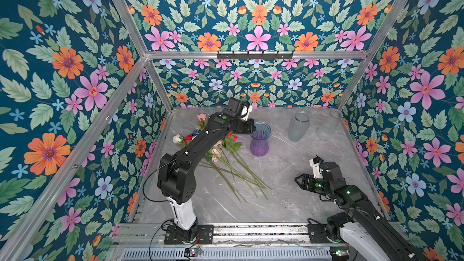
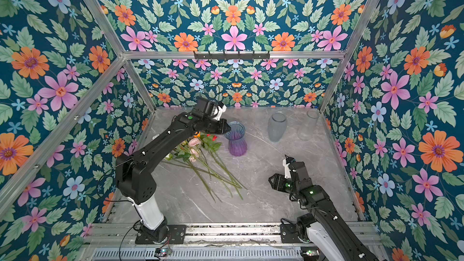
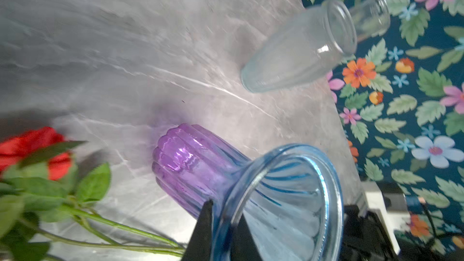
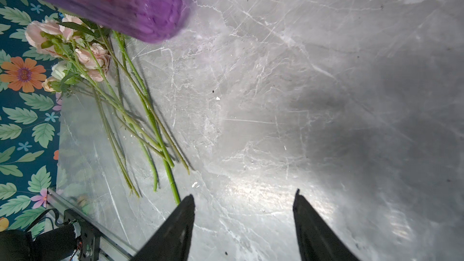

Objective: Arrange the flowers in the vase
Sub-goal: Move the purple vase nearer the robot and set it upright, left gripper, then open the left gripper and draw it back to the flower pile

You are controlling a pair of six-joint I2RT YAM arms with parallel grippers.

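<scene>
The vase point(image 1: 259, 144) point(image 2: 237, 144) is ribbed glass, purple below and blue at its flared rim, and is being moved upright over mid-table in both top views. My left gripper point(image 1: 253, 129) point(image 3: 226, 209) is shut on that rim, one finger inside and one outside. The flowers point(image 1: 226, 161) point(image 2: 200, 156) lie in a loose pile left of the vase, their stems fanned toward the front; my left arm covers some blooms. A red rose point(image 3: 32, 146) and pink blooms point(image 4: 82, 56) show in the wrist views. My right gripper point(image 1: 300, 180) point(image 4: 243, 194) hovers open and empty at the front right.
A clear frosted glass vase point(image 1: 298, 126) point(image 3: 298, 51) and a clear jar point(image 1: 329, 124) point(image 3: 369, 18) stand at the back right near the wall. Floral-papered walls enclose the grey marble table point(image 1: 276, 197) on three sides. An aluminium rail point(image 1: 251, 232) carries both arm bases in front.
</scene>
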